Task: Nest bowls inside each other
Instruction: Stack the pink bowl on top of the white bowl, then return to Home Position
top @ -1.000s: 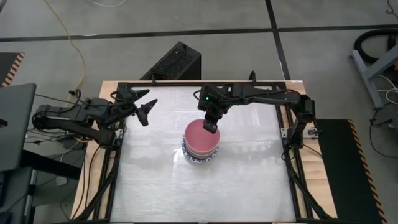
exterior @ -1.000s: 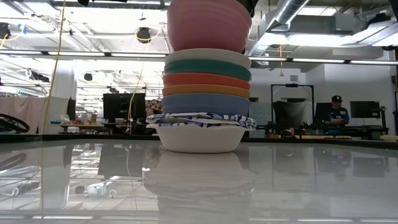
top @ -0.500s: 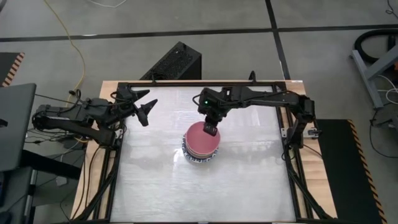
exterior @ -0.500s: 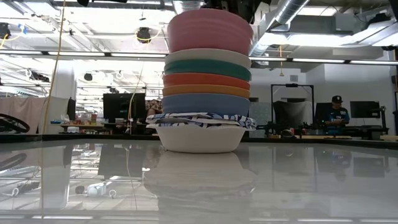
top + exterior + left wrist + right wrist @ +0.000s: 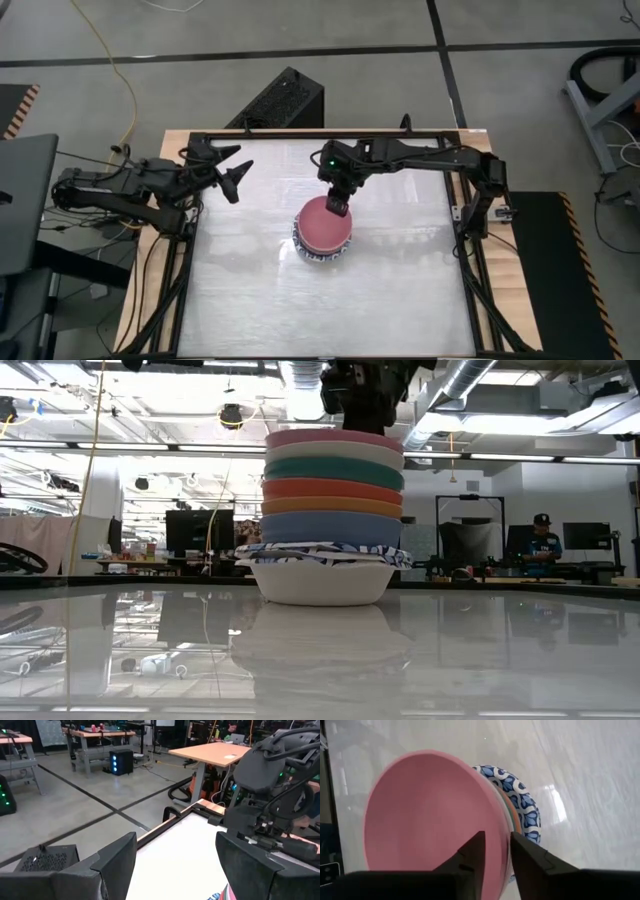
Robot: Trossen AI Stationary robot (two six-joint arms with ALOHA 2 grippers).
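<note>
Several bowls stand nested in one stack (image 5: pixel 330 530) at the table's middle, resting on a bottom white bowl with a blue patterned rim (image 5: pixel 322 582). The pink bowl (image 5: pixel 322 228) (image 5: pixel 335 437) sits on top, with only its rim showing in the low view. My right gripper (image 5: pixel 337 207) (image 5: pixel 497 840) slants down over the pink bowl's far rim. It is open, one finger inside the rim (image 5: pixel 501 827) and one outside. My left gripper (image 5: pixel 238 172) (image 5: pixel 175 855) waits open above the table's far left corner.
A black frame (image 5: pixel 460 250) runs around the white table. A black box (image 5: pixel 283 98) lies on the floor beyond the far edge. Bare table spreads on the near side (image 5: pixel 320 310) and on both sides of the stack.
The pink bowl has sunk into the stack. It stood high above the cream bowl, and now only its rim shows on top. My right gripper came down slightly over the stack and stays at the bowl's far rim.
</note>
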